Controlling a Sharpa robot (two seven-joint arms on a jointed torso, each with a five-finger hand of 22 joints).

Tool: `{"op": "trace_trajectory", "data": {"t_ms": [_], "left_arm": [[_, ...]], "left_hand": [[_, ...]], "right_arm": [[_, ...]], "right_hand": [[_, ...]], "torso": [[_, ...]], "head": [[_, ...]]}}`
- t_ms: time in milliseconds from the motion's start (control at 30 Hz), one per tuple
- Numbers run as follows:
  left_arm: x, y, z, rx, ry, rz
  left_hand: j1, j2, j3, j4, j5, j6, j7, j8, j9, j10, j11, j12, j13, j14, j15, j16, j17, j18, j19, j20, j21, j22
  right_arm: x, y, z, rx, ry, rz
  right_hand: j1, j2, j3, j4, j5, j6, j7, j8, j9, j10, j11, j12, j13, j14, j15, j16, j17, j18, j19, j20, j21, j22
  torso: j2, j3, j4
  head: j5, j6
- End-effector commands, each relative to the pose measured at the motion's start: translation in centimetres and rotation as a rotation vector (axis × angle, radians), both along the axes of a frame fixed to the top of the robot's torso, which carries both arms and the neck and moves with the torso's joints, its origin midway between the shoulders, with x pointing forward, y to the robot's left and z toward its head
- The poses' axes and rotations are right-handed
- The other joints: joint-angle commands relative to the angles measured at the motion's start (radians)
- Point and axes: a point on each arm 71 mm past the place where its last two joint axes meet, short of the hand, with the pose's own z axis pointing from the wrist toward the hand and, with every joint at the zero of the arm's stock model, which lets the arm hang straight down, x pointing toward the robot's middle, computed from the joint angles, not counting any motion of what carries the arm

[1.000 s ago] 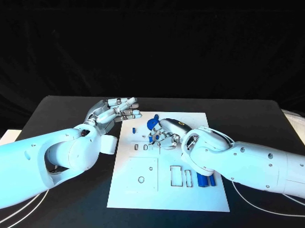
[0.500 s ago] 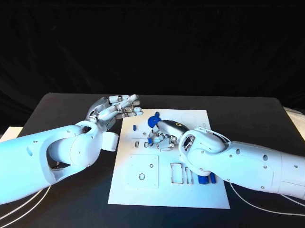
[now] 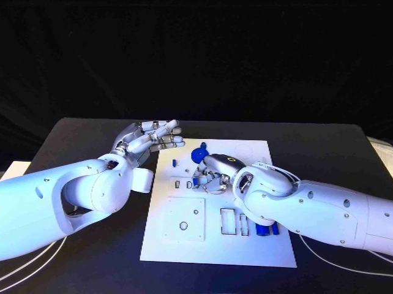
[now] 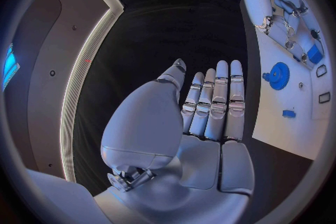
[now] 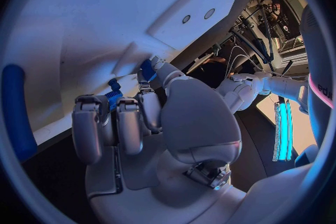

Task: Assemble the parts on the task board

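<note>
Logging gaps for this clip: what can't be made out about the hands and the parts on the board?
- Right hand, head view: its own back hides the fingertips; whether they grip a part is unclear.
- Small blue part, right wrist view: curled fingers cover most of it; shape unreadable.
- Blue pieces, head view: right arm overlaps them.
- Blue gear, left wrist view: too small for detail.

A robotics lab or demo studio: a black bench stands before a black curtain backdrop that closes off the far side. On the bench lies a white task board with cut-out slots. The right wrist view catches cables and lit equipment behind.
</note>
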Motion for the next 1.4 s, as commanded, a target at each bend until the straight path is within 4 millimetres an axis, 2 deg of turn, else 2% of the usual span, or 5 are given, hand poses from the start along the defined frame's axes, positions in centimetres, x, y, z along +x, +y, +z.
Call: {"op": "trace_trajectory", "data": {"t_ms": [33,333,700,1267,1400], "left_arm": [[0.0,-0.2,0.1,-0.014,-0.007,-0.018],[0.0,-0.2,0.1,-0.015,-0.007,-0.018],[0.0,-0.2,0.1,-0.015,-0.006,-0.019],[0.2,0.2,0.0,-0.007,-0.001,-0.012],[0.4,0.4,-0.2,0.019,0.005,-0.015]], "left_hand": [[-0.002,0.011,0.001,-0.005,-0.001,0.005,-0.002,-0.005,0.000,0.007,0.001,-0.003,-0.001,0.007,-0.001,-0.006,0.001,0.012,0.007,0.002,-0.006,-0.001],[-0.002,0.011,0.001,-0.005,-0.001,0.005,-0.002,-0.005,0.000,0.007,0.001,-0.003,-0.001,0.007,-0.001,-0.006,0.001,0.012,0.007,0.002,-0.006,-0.001],[-0.002,0.012,0.000,-0.007,-0.001,0.006,-0.003,-0.006,0.000,0.007,0.001,-0.005,-0.002,0.008,-0.002,-0.008,0.003,0.012,0.008,0.002,-0.007,-0.002],[-0.001,0.013,0.000,-0.010,-0.001,0.006,-0.003,-0.007,0.000,0.008,0.001,-0.007,-0.002,0.013,-0.003,-0.007,0.006,0.013,0.012,0.000,-0.007,-0.002],[-0.006,0.018,-0.005,-0.019,0.000,0.015,-0.010,-0.009,0.001,0.033,-0.011,-0.005,0.000,0.083,-0.023,0.028,0.037,0.014,0.064,-0.018,0.018,0.008]], "right_arm": [[-0.3,-0.4,-1.3,-0.095,0.050,0.007],[-0.3,-0.4,-1.3,-0.115,0.045,0.007],[-0.2,-0.4,-1.0,-0.089,0.015,-0.011],[-1.6,-0.5,1.6,0.131,-0.136,0.007],[-2.1,-0.9,3.1,0.202,-0.161,0.042]], "right_hand": [[-0.009,-0.002,-0.007,0.000,0.007,0.022,-0.014,0.002,-0.001,-0.005,0.001,0.000,0.060,0.087,-0.001,-0.005,0.174,-0.009,0.027,-0.007,-0.007,0.095],[-0.018,-0.015,-0.013,0.001,0.008,0.017,-0.012,-0.002,-0.003,-0.009,0.002,-0.008,0.056,0.087,0.000,-0.005,0.173,-0.009,0.027,-0.006,-0.008,0.094],[-0.072,-0.078,-0.075,0.022,0.032,-0.083,0.022,-0.057,-0.023,-0.066,0.032,-0.106,-0.011,0.086,0.025,-0.009,0.168,-0.008,0.023,0.014,-0.013,0.086],[-0.077,-0.094,-0.118,0.034,0.040,-0.108,0.028,-0.054,-0.021,-0.084,0.039,-0.126,-0.029,0.086,0.032,-0.009,0.169,-0.007,0.022,0.023,-0.014,0.085],[-0.077,-0.094,-0.123,0.036,0.041,-0.109,0.028,-0.053,-0.021,-0.085,0.039,-0.127,-0.031,0.085,0.032,-0.010,0.169,-0.007,0.022,0.023,-0.015,0.084]], "torso": [[0.000,-0.0004,-0.0011],[-0.001,-0.0008,0.0000],[-0.001,-0.0011,-0.0006],[-0.002,0.0006,-0.0019],[-0.002,0.0010,-0.0021]], "head": [[0.000,-0.002],[-0.002,-0.003],[-0.002,-0.002],[-0.003,0.003],[-0.003,0.006]]}}
